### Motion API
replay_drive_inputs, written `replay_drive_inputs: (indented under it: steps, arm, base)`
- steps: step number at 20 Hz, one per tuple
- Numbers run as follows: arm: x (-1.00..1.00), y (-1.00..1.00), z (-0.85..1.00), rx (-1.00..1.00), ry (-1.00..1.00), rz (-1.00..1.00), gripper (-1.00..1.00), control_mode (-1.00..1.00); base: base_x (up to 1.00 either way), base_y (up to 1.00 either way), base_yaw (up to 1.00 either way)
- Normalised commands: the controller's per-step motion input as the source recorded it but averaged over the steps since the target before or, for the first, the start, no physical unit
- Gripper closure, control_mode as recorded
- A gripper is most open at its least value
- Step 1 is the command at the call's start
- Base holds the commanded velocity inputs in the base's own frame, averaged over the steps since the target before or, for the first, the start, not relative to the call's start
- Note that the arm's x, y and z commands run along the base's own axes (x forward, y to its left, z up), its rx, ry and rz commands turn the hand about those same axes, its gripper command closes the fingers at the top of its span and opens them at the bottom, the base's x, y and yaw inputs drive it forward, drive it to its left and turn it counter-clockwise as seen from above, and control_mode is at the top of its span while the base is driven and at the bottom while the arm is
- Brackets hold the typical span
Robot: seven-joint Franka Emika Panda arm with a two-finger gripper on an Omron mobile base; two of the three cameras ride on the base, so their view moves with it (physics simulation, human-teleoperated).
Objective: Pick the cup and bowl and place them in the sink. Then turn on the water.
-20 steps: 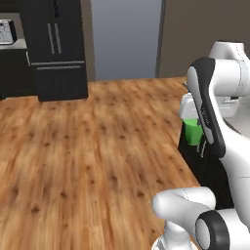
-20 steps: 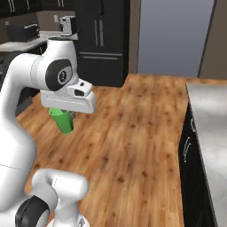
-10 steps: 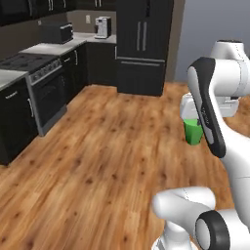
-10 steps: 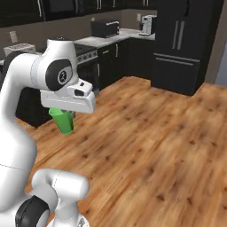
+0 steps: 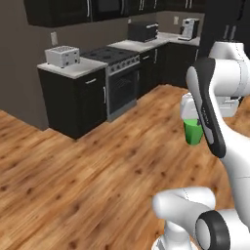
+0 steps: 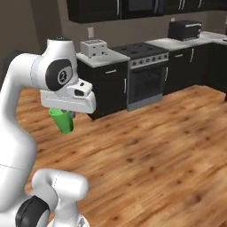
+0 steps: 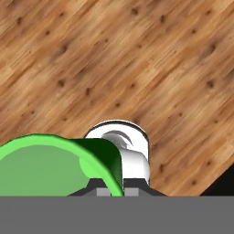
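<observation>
My gripper point(image 6: 66, 115) is shut on the rim of the small bright green cup point(image 6: 63, 121), which hangs under the hand above the wooden floor. From the left base view the cup point(image 5: 193, 133) shows just left of my forearm, at chest height. In the hand view the cup point(image 7: 55, 170) is seen from above at the lower left, its wall pinched between the fingertips point(image 7: 98, 188). The bowl, the sink and the water are out of view.
A black kitchen run stands ahead: a counter with a toaster point(image 5: 62, 56), a stove with an oven point(image 5: 122, 83), and a microwave point(image 5: 142, 31) further back. Open wooden floor point(image 5: 73, 171) lies between me and the cabinets.
The whole scene has swung sideways as the base turned: the fridge is now at the right edge of the left base view and the stove and toaster counter are now ahead. The arm and the held cup keep their pose.
</observation>
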Motion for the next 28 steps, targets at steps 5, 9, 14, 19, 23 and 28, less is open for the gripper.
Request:
replay_drive_inputs:
  steps: [5,9,14,19,23,28]
  arm:
    - [0.00,0.00,0.00,0.00,0.00,0.00,1.00,1.00]
    - [0.00,0.00,0.00,0.00,0.00,0.00,1.00,1.00]
    - [0.00,0.00,0.00,0.00,0.00,0.00,1.00,1.00]
    - [0.00,0.00,0.00,0.00,0.00,0.00,1.00,1.00]
    - [0.00,0.00,0.00,0.00,0.00,0.00,1.00,1.00]
    - [0.00,0.00,0.00,0.00,0.00,0.00,1.00,1.00]
  base:
    - [0.00,0.01,0.62]
    - [0.00,0.00,0.62]
    - [0.00,0.00,0.62]
    - [0.00,0.00,0.62]
    - [0.00,0.00,0.62]
    - [0.00,0.00,0.61]
